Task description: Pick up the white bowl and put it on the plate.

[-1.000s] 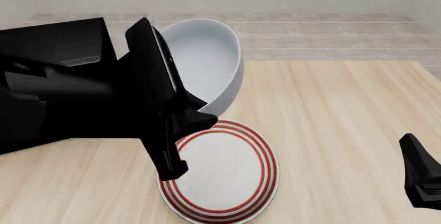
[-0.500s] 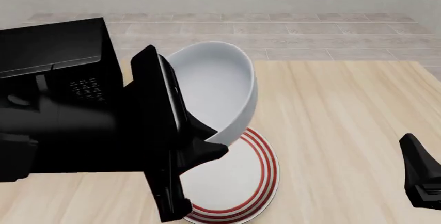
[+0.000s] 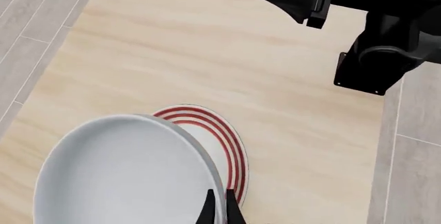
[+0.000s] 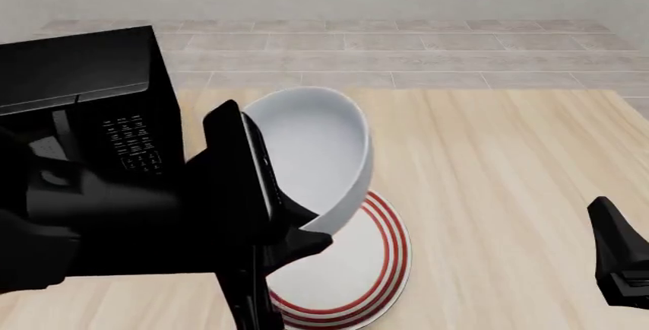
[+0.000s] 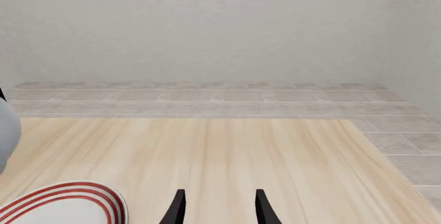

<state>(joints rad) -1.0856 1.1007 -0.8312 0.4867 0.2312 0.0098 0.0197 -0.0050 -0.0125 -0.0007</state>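
The white bowl [image 4: 316, 151] hangs tilted above the table, its lower edge over the near-left part of the plate [image 4: 370, 258], a flat white disc with red rings. My left gripper [image 4: 304, 231] is shut on the bowl's rim; in the left wrist view its thin fingertips [image 3: 210, 209] pinch the rim of the bowl [image 3: 124, 172], with the plate [image 3: 224, 141] showing beyond it. My right gripper [image 5: 219, 211] stands open and holds nothing, off to the right of the plate [image 5: 62, 203]. In the front view the right gripper [image 4: 618, 265] sits at the right edge.
A black microwave [image 4: 91, 79] stands at the left rear of the table, partly hidden behind my left arm. The wooden tabletop [image 4: 507, 163] stretches to the right of the plate. A tiled floor and a plain wall lie beyond the far edge.
My left gripper has carried the bowl down and to the right, so it now hangs lower over the plate. The right arm has not moved.
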